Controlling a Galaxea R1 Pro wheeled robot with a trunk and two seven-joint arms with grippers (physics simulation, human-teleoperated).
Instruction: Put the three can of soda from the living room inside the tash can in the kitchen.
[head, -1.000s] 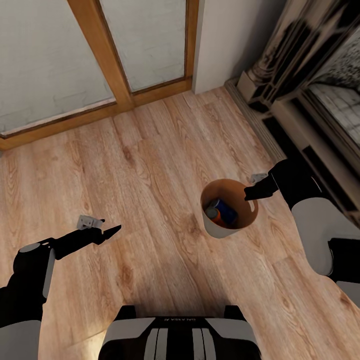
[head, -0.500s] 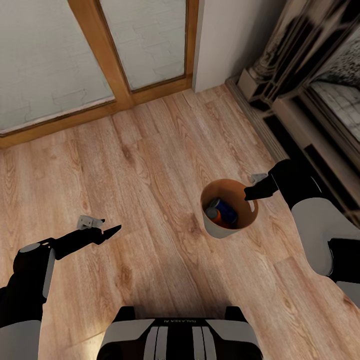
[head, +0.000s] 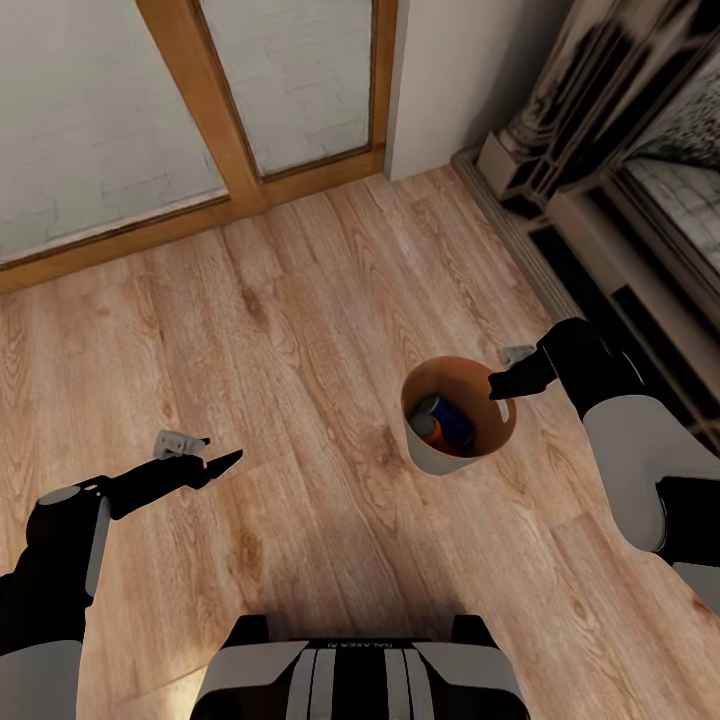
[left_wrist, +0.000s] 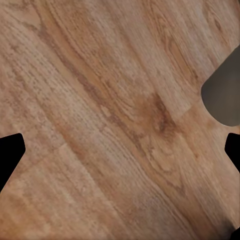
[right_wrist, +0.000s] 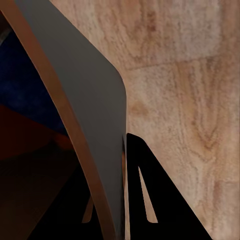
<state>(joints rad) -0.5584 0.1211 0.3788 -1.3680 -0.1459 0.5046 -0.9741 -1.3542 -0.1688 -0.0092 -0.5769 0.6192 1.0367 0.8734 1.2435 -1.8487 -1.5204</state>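
Your right gripper (head: 503, 385) sits over the right rim of the bin (head: 440, 458); its dark fingers (head: 512, 382) look drawn to a narrow point, but you cannot tell whether they are together or clamped on the wall. In the right wrist view one finger (right_wrist: 160, 200) lies outside the bin's grey wall (right_wrist: 80, 85), close against it, and the other is hidden, so that view does not settle it either. Your left gripper (head: 205, 458) hangs over bare floor at the near left, well apart from the bin, with nothing in it; the left wrist view shows its fingertips (left_wrist: 10, 152) at opposite edges, spread wide, with planks between them and a grey curve of the bin (left_wrist: 225, 95) at one side.

Inside the bin you can see a blue can (head: 453, 423) lying beside an orange can (head: 428, 428), both against the copper-brown inner wall. Whether a third can lies under them is hard to make out.

The bin stands on the floor (head: 300, 330), light wood planks with strong grain, running from near you to the wood-framed glass doors (head: 240, 120) at the far left. A white wall (head: 460, 70) stands right of the doors, and the fireplace (head: 610, 160) runs down the far right, dark and blurred, cut off at the edge. Your trunk (head: 360, 670) fills the near middle
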